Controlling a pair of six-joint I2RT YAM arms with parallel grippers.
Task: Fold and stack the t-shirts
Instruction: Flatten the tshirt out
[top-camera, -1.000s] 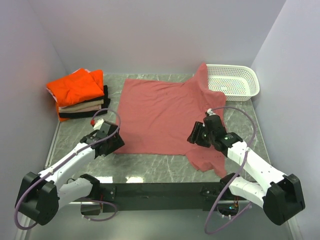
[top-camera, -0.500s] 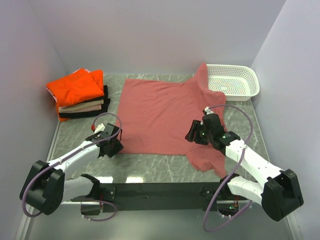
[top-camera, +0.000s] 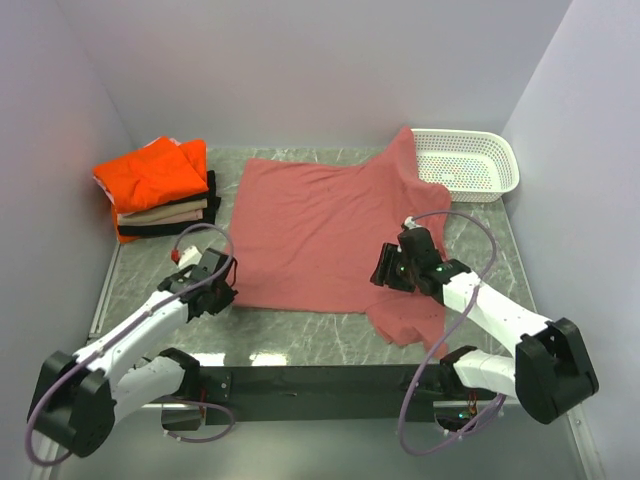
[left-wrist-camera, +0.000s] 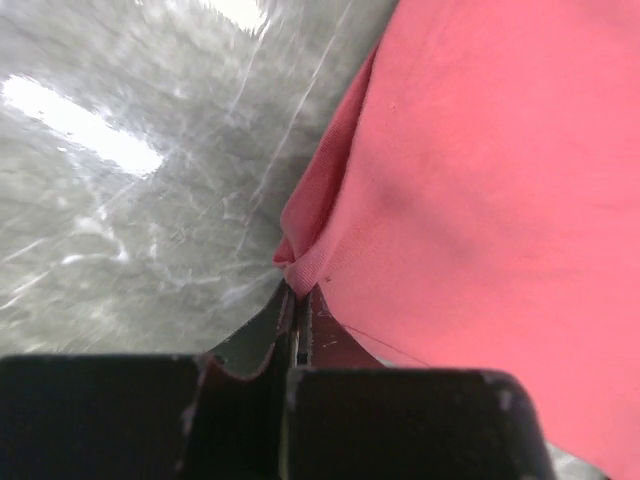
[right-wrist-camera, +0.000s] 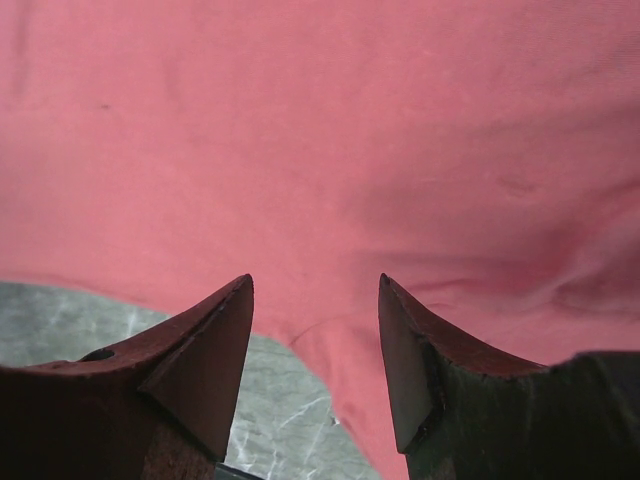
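A plain salmon-red cotton t-shirt (top-camera: 320, 225) lies spread flat across the middle of the grey marbled bench (top-camera: 300, 335). Its far right sleeve is bunched up against the left end of a white perforated plastic basket (top-camera: 470, 165), and its near right sleeve lies toward the bench's near edge. At the far left corner, well apart from it, sits a stack with a folded bright orange t-shirt (top-camera: 150, 175) on top, a folded beige t-shirt (top-camera: 170, 212) under it and a folded black t-shirt (top-camera: 165, 228) at the bottom. The overhead view places the left arm (top-camera: 130, 335) with its jaws at the salmon shirt's near left corner, but the wrist block hides what they are doing there. The left wrist camera settles it: the left jaws are pressed together, pinching the hem corner (left-wrist-camera: 300, 270), and the cloth puckers into a small fold just above the tips with bare bench to the left. The right arm (top-camera: 490, 315) reaches over the shirt near the armpit of the near sleeve. Only the right wrist camera shows the right jaws spread wide over the shirt's edge (right-wrist-camera: 320, 330), with red cloth filling most of the view and a wedge of bench below. Whether their tips touch the cloth cannot be told.
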